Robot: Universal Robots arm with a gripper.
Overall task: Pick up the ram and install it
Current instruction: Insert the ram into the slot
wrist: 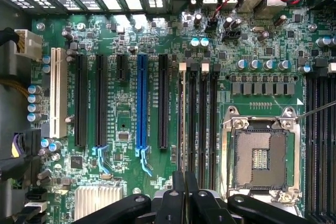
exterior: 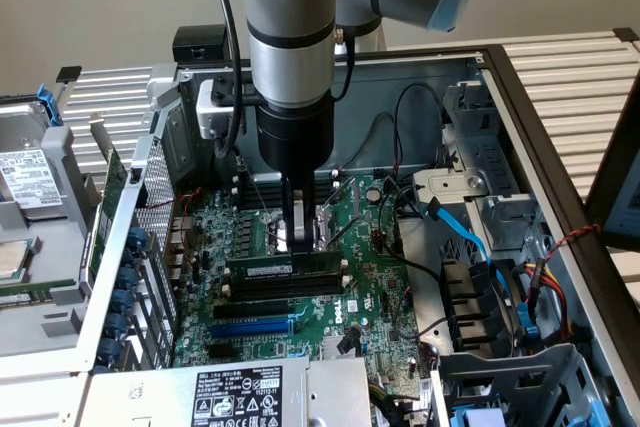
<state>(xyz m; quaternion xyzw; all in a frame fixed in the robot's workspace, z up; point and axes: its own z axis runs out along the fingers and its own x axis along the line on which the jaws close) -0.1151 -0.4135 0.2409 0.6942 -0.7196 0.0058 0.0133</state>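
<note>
Pincer (exterior: 300,239) hangs straight down from the arm in the exterior view, its fingers narrow and pinched on the upper edge of the ram (exterior: 285,269). The ram stands on edge along a black slot on the board (exterior: 365,292), and we judge that this upright hold keeps it square for seating. The wrist view adds the alignment: the ram (wrist: 182,114) runs edge-on out from the pincer (wrist: 184,190), over the memory slot nearest the blue slot (wrist: 142,103), while the neighbouring slots (wrist: 202,114) look bare.

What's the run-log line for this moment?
end effector: shut on ram | ram: upright at memory slots beside CPU socket | phase: install
</note>
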